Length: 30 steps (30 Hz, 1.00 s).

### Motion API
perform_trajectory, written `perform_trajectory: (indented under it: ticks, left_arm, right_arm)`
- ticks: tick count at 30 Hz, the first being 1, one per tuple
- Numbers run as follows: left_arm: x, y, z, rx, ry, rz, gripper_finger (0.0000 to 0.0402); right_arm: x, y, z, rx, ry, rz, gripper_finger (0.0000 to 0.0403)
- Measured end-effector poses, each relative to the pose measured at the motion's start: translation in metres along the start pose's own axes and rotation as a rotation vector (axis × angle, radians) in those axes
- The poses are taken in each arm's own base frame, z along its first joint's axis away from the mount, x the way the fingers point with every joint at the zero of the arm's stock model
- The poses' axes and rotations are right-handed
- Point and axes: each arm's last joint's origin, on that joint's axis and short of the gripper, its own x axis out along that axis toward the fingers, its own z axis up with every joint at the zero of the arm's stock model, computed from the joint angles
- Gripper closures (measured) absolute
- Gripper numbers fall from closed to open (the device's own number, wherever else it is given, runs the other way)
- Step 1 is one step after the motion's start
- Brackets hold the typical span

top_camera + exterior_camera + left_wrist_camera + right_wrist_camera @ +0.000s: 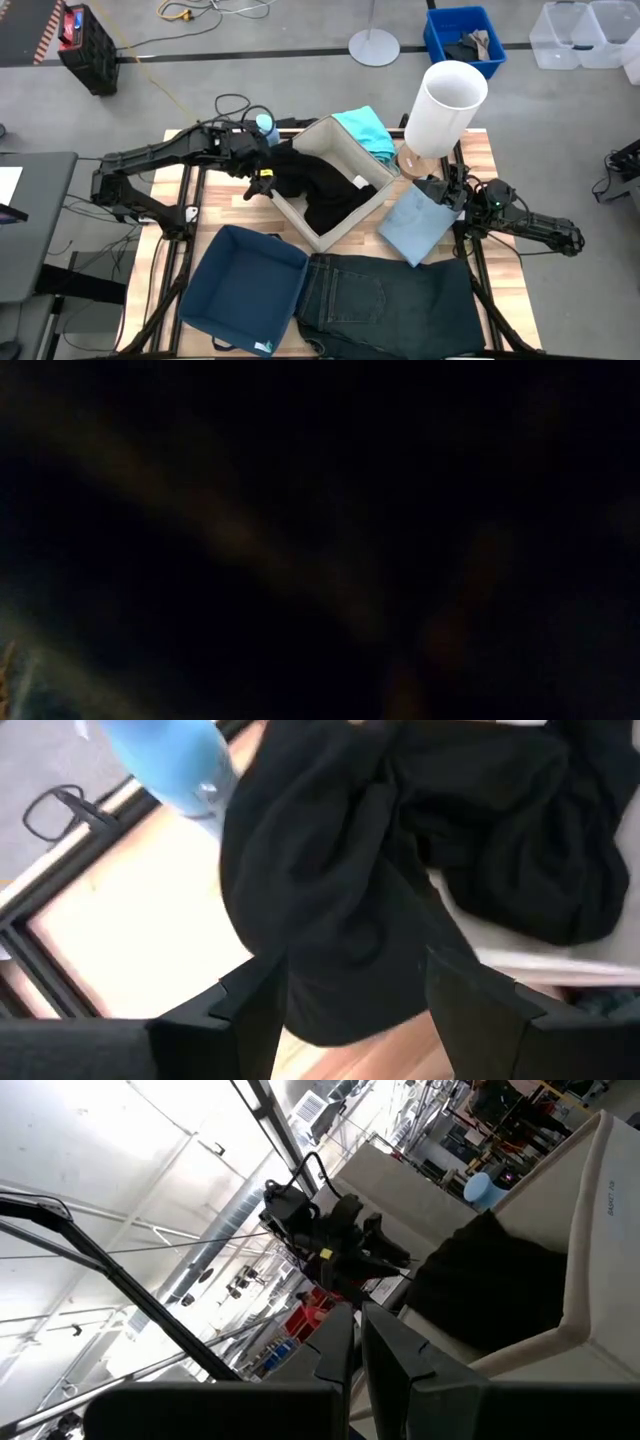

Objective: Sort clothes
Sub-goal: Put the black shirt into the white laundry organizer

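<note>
The left hand (pixel 262 182), fingers spread wide around the black garment (pixel 318 190) that spills over the beige box (pixel 372 205) rim, has no grip on it yet; next it must close on the cloth, while the right hand (pixel 447 192) waits, pinched narrow.

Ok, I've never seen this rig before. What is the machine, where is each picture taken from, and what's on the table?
It is a robot with two dark arms at a wooden table. One picture looks straight down, two come from wrist cameras, and the table-level one is too dark to read.

On the table: a beige fabric box with a black garment draped over its wall, a turquoise garment behind it, a pale blue garment, dark jeans and a navy fabric box.

The left gripper is at the black garment, which lies between its open fingers. The right gripper, shut, waits by the pale blue garment.
</note>
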Motion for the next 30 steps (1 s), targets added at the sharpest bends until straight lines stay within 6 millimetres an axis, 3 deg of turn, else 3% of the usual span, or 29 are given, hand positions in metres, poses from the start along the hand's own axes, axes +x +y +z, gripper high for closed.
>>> perform_trajectory:
  ticks: [11, 25, 30]
  left_arm:
    - [0.003, -0.024, -0.020, 0.399, 0.045, -0.099, 0.0185]
    - [-0.004, -0.027, -0.042, 0.360, 0.178, -0.036, 0.0185]
    - [0.012, -0.028, -0.052, 0.347, 0.217, 0.012, 0.0185]
  right_arm:
    - [0.000, 0.000, 0.000, -0.015, 0.000, -0.001, 0.0356]
    - [0.000, 0.000, 0.000, -0.026, 0.001, -0.001, 0.0356]
    - [0.000, 0.000, 0.000, -0.029, 0.001, 0.000, 0.0356]
